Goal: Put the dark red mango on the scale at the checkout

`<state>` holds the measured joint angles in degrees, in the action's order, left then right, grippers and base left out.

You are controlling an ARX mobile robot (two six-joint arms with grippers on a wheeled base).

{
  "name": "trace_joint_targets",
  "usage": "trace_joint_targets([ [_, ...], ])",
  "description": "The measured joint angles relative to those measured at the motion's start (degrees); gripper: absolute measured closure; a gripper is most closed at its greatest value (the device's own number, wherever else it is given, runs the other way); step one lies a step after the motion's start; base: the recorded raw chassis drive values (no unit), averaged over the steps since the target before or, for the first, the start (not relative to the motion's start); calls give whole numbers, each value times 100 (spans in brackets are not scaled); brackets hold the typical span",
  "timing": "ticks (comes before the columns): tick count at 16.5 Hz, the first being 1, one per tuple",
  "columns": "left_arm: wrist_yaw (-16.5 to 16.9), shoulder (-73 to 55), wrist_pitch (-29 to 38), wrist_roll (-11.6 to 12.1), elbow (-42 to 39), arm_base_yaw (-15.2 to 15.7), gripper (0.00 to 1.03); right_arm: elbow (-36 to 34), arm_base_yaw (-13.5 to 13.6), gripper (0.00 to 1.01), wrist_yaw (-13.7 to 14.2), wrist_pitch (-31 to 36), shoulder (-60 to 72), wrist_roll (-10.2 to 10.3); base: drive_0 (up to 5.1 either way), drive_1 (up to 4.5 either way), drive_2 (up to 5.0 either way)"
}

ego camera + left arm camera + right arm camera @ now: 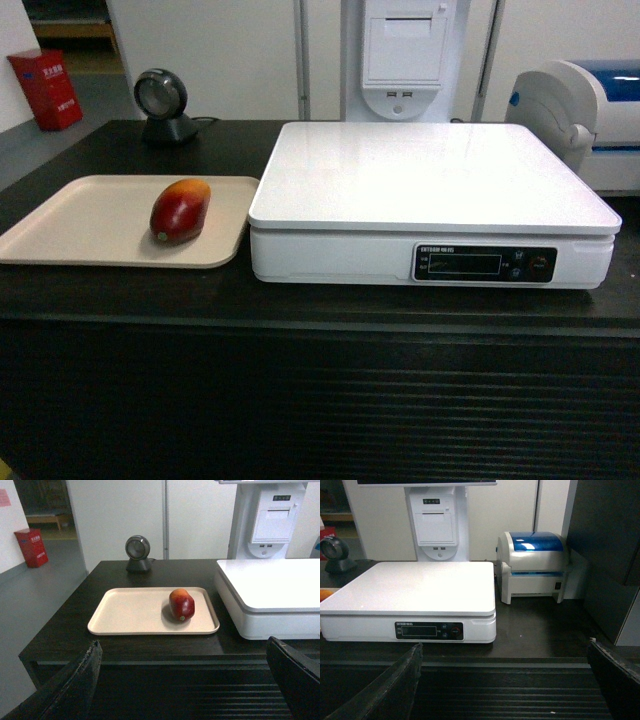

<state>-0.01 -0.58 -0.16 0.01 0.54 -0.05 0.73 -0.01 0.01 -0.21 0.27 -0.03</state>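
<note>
While the checkout (130, 300) fills the head view, the scale (430, 180) sits at 2 o'clock; the beige tray (90, 225) at 9 o'clock holds the dark red mango (180, 210); left gripper (182, 685) and right gripper (502, 685) fingers stand apart, empty.

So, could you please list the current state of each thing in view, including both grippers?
dark red mango: lying on the beige tray, ungripped.
scale: platform bare, display dark.
left gripper: open, empty.
right gripper: open, empty.
</note>
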Motion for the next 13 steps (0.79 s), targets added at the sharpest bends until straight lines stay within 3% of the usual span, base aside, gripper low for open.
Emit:
trace_joint_targets([
  [1, -146, -20, -85, -33, 13, -55, 5, 0, 0, 3, 0, 0, 0, 0, 0, 0, 0],
  [2, -1241, -426, -227, -260, 157, -533, 5, 0, 0, 3, 4, -2, 0, 0, 0, 0, 0],
  [3, -1534, -723, -90, -280, 269, -610, 5, 0, 0, 3, -2, 2, 0, 0, 0, 0, 0],
  [4, -1611, -920, 103, -315, 363, -503, 5, 0, 0, 3, -9, 4, 0, -2, 0, 0, 0],
  [5, -1464, -1182, 503, -352, 468, -184, 5, 0, -2, 3, 2, 0, 0, 0, 0, 0, 0],
  [8, 26, -3348, 2643, -269, 697, 887, 5, 0, 0, 3, 0, 0, 0, 0, 0, 0, 0],
  [10, 756, -5182, 4000, -101, 1305, 1132, 5, 0, 0, 3, -2, 2, 0, 0, 0, 0, 0],
  [13, 1331, -7458, 4507, 37, 2575, 1023, 5, 0, 0, 3, -2, 2, -2, 0, 0, 0, 0],
])
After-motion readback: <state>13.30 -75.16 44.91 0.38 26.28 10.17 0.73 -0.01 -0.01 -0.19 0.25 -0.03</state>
